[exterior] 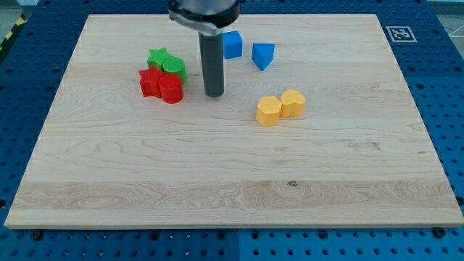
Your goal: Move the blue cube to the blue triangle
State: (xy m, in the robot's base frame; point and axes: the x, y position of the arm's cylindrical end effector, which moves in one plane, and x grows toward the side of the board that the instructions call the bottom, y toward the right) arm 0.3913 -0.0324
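Note:
The blue cube [232,44] sits near the view's top, just left of the blue triangle [263,56], with a small gap between them. My tip [213,94] rests on the board below and slightly left of the blue cube, apart from it, and to the right of the red and green blocks. The dark rod rises from the tip and hides part of the cube's left edge.
A green star [158,58] and a green cylinder [175,68] sit above a red star [150,82] and a red cylinder [171,90] at the left. Two yellow blocks [269,111] [293,103] lie side by side right of centre. The wooden board [232,181] lies on a blue perforated table.

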